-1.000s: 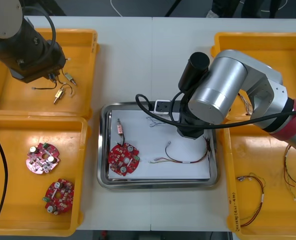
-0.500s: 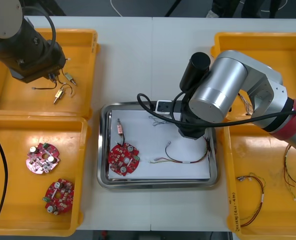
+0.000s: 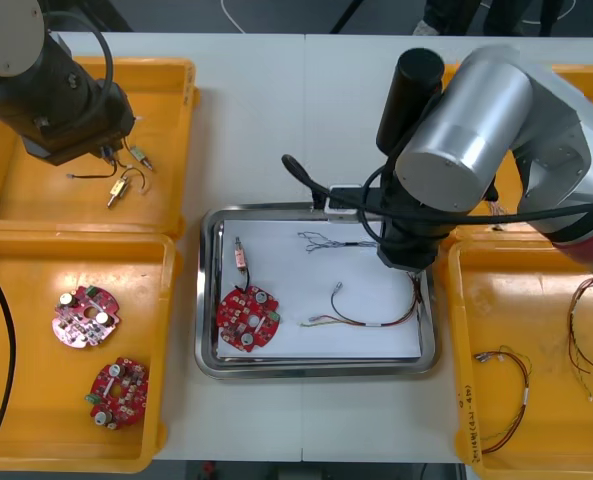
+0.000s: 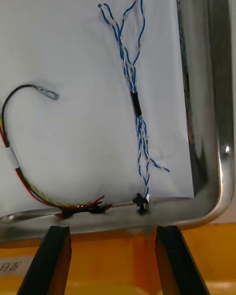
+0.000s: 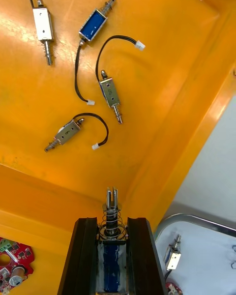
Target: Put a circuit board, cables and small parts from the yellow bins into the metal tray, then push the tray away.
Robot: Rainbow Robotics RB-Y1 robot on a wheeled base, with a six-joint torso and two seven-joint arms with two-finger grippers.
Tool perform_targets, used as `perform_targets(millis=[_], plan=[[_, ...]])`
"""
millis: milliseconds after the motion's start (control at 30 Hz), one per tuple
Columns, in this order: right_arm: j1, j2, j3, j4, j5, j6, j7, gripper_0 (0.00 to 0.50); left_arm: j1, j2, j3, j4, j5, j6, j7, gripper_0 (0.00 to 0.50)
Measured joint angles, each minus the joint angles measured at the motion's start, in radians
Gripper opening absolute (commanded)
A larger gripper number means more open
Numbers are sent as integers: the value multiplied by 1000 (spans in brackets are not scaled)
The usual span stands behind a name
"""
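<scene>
The metal tray (image 3: 208, 290), white inside, holds a round red circuit board (image 3: 246, 318), a small metal part (image 3: 239, 254), a twisted blue and white cable (image 3: 326, 240) and a red and yellow cable (image 3: 371, 318). My right gripper (image 4: 115, 263) hangs open over the tray's right rim (image 4: 222, 128). The blue and white cable (image 4: 135, 103) lies free on the white sheet beyond its fingers. My left gripper (image 5: 112, 250) is shut on a small metal part (image 5: 112, 223) with a blue body and a spring, above the far left bin (image 5: 162, 142).
Several small metal parts (image 5: 110, 93) with black leads lie in the far left yellow bin (image 3: 166, 80). Two circuit boards (image 3: 84, 318) rest in the near left bin. Loose cables (image 3: 506, 400) lie in the near right bin (image 3: 458, 340).
My right gripper has opened and let go of the blue and white cable, then risen and drawn back toward the tray's right rim. The left arm has not moved.
</scene>
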Motion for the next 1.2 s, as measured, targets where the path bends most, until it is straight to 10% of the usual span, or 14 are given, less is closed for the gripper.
perform_targets(millis=[300,533,1200], plan=[[77,23,-234,-147,-14,66,-32,500,0,-34,-15,-32,20,0,0,1],[138,19,-369,-240,-29,67,-282,500,0,-84,-74,-43,22,-2,0,0],[402,-134,-689,-398,-157,68,-617,500,0,-213,-328,-23,-57,-51,0,0]])
